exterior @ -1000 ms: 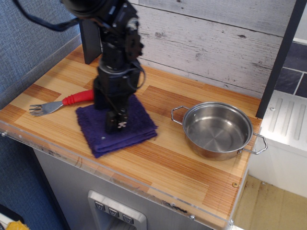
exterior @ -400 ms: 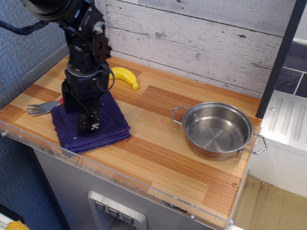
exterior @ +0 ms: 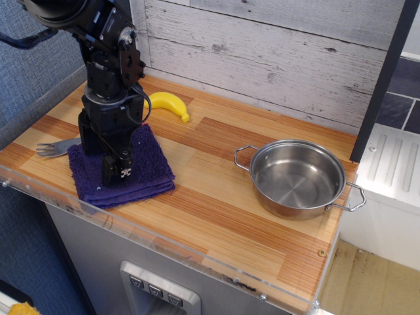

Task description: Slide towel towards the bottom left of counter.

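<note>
- On the counter, taking the steel pot as my landmark: the towel lies well to the pot's left, close to the clear front edge and near the left end of the counter.
- Towel is folded, dark navy, roughly square, lying flat; its front corner sits just behind the acrylic lip.
- Gripper points down onto the towel's middle, on the side far from the pot. It appears to press on the cloth. I cannot tell whether the fingers are apart or together; the black body hides the tips from this view.
- A fork lies beyond the towel on the side away from the pot; only its tines show, the handle passes behind the arm or under the towel, cannot say which.
- A banana lies behind the towel toward the back wall, well left of the pot, apart from the cloth.
- Step in hand, my judgement: the slide itself, near its end. Towel already occupies the front-left region; little counter remains on its left.
- Next move, my judgement: either a very short further drag toward the corner, or lift straight up to release the cloth.
- Risks I note: pushing farther could carry the towel edge over the front lip, or bunch the fold against the fork. A slanted lift could snag the terry and drag it back toward the pot.
</note>
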Controlling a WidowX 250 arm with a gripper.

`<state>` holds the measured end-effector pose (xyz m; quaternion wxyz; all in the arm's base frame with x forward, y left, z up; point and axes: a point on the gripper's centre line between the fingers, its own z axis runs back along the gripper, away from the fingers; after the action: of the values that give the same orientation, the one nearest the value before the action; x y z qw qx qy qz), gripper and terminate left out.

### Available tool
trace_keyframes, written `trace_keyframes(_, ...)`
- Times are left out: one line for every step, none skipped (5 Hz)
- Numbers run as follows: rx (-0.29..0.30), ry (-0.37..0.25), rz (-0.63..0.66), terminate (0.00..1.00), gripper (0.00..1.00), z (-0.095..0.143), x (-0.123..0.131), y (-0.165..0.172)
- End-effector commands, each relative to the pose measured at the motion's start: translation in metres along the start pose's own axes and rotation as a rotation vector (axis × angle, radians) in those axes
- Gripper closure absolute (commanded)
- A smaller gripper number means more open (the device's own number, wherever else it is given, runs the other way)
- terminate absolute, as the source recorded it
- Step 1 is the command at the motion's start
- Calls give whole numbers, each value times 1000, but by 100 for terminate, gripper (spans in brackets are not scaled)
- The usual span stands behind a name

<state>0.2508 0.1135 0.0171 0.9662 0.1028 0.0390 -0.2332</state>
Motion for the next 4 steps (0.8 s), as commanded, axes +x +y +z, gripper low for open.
trace_keyframes(37, -80, 7, 0, 0, 25, 4, 6)
trace_keyframes(75, -141, 15, 0, 0, 43, 4, 9)
trace_keyframes(61, -245, 69, 0, 0, 58, 2, 10)
trace_keyframes(74, -347, 49, 0, 0, 75, 2, 10)
